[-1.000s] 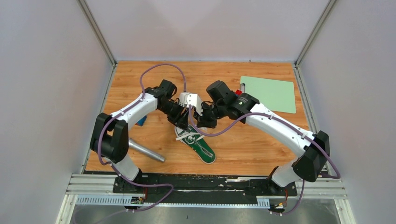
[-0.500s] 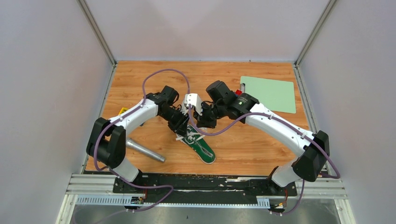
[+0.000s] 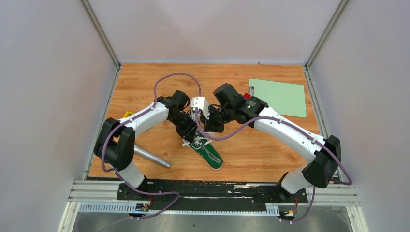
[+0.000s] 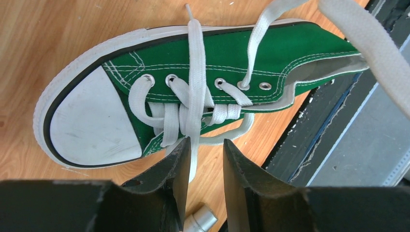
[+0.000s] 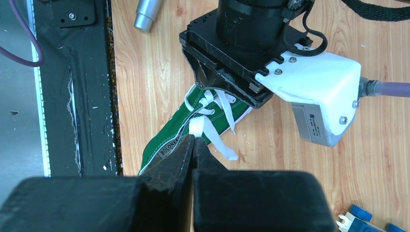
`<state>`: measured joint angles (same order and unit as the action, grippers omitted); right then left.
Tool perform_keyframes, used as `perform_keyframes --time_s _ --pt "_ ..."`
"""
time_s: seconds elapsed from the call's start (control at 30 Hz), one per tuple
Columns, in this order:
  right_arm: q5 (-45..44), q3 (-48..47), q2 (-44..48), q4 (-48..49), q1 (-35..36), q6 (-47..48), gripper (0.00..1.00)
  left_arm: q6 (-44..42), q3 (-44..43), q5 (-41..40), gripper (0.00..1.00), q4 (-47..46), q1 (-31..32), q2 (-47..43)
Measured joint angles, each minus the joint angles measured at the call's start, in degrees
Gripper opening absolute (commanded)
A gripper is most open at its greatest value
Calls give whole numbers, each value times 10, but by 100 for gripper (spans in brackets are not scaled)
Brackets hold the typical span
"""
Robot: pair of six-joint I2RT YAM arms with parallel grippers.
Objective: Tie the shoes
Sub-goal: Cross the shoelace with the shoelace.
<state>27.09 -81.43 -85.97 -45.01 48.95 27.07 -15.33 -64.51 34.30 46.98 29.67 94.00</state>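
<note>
Left pincer [image 4: 205, 154] is open around a white lace [image 4: 195, 87]; we must squeeze it squarely. Right pincer [image 5: 193, 141] grips the other lace [image 5: 197, 126].

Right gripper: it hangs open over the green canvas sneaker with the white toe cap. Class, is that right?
No. The right gripper is shut, pinching a flat white lace, over the green canvas sneaker; the right wrist view shows it.

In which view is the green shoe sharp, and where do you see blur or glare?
Left wrist view: sneaker sharp, evenly lit; left fingers dark, soft-edged. Right wrist view: right fingers black, soft; lace at their tips bright. Top view: sneaker small, half hidden by arms; no glare.
</note>
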Motion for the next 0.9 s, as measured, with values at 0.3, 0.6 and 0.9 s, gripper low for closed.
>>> perform_keyframes --time_s 0.3,0.6,0.9 --pt "0 0 0 1 0 0 0 -3 -21 -30 42 9 3 0" --pt "-1 0 0 2 0 0 0 -18 -33 -29 42 19 9 -4" --pt "-1 0 0 2 0 0 0 -19 -33 -35 39 18 33 20"
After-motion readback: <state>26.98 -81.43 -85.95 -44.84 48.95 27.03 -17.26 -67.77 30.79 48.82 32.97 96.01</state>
